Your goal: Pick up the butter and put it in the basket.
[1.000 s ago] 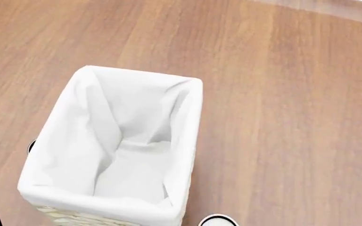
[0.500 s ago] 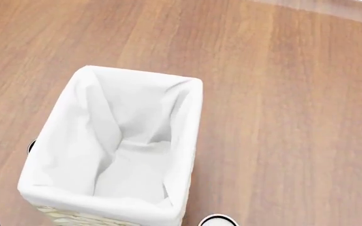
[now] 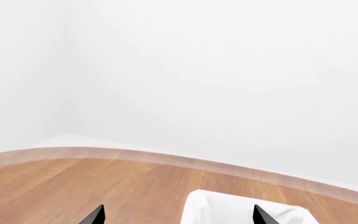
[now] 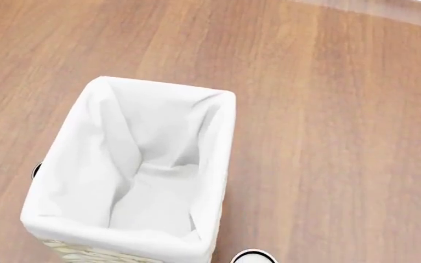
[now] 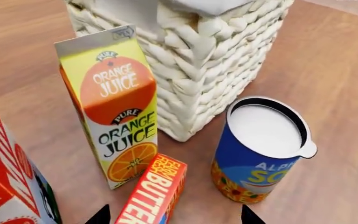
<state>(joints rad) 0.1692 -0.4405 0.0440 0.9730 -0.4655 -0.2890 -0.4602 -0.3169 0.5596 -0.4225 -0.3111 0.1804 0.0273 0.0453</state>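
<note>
One slim red-orange box, the butter (image 5: 151,193), stands at the bottom centre of the right wrist view, white "BUTTER" lettering running down its face, touching the base of the orange juice carton (image 5: 110,105) and just in front of the woven basket (image 5: 210,70). This view shows the groceries: a blue can (image 5: 257,149) with a white lid and a red-and-white carton (image 5: 8,182) at lower left. The right gripper (image 5: 174,215) shows two dark fingertips set wide apart, holding nothing. From the head, the basket (image 4: 221,142) shows its smooth white cloth liner on a wood-grain table (image 4: 342,137). The left gripper (image 3: 177,215) likewise gapes, empty, clear of the basket's liner.
</note>
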